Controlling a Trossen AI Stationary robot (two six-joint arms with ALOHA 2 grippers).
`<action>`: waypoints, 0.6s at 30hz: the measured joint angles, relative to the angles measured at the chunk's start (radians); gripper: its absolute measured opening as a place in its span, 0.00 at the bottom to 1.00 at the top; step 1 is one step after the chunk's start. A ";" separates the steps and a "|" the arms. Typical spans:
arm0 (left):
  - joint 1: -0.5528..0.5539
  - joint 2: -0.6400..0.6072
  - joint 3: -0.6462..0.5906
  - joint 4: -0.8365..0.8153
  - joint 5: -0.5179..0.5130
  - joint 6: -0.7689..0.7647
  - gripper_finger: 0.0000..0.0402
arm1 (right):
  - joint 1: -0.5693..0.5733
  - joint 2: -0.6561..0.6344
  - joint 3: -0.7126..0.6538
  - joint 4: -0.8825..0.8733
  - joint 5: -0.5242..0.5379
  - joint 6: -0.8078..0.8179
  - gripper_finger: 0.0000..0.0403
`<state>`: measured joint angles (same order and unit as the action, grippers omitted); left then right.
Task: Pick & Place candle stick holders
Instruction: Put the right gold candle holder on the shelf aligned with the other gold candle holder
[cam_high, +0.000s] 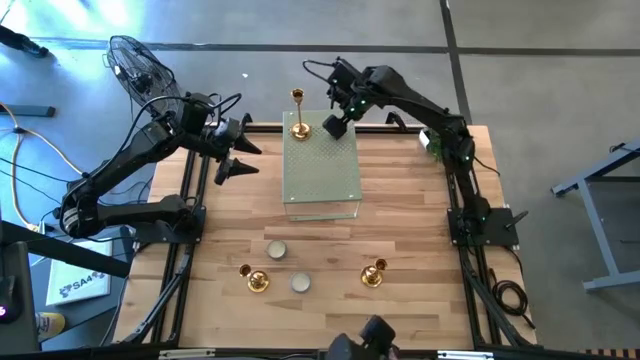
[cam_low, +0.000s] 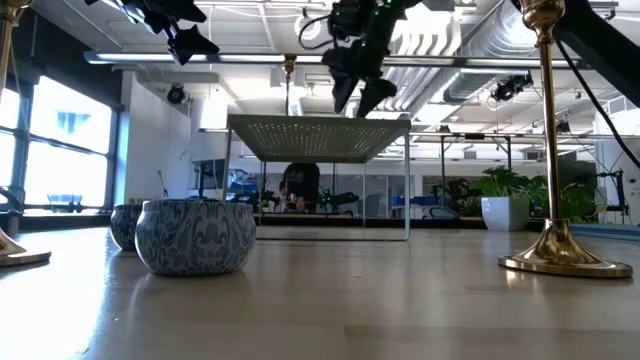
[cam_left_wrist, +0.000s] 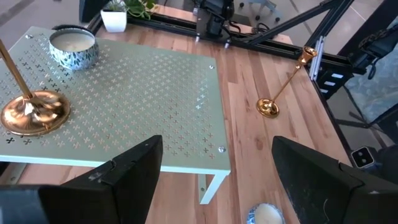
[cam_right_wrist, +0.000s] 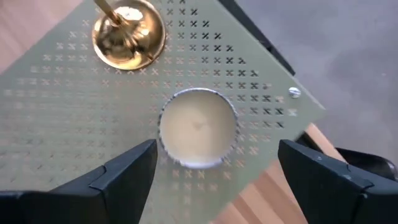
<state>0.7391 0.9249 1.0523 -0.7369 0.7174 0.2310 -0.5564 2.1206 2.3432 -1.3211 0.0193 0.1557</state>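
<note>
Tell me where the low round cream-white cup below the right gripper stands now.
The low round cream-white cup stands on the pale green perforated slab, at its far right corner, beside the shiny gold holder, directly below the open right gripper.

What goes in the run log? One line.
right gripper: open above cream-white round candle cup on pale green perforated slab | left gripper: open, waiting
</note>
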 joint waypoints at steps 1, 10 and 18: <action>0.000 0.000 0.000 0.000 -0.001 0.000 0.74 | 0.000 -0.013 0.000 -0.004 0.003 0.000 0.82; 0.000 0.000 0.000 -0.019 -0.001 0.000 0.74 | 0.044 -0.167 -0.001 -0.193 -0.105 0.000 0.82; 0.000 0.000 0.000 -0.030 0.001 0.001 0.74 | 0.191 -0.379 -0.095 -0.248 -0.212 0.080 0.82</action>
<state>0.7391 0.9249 1.0523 -0.7666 0.7189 0.2324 -0.3652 1.7419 2.2479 -1.5688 -0.1930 0.2357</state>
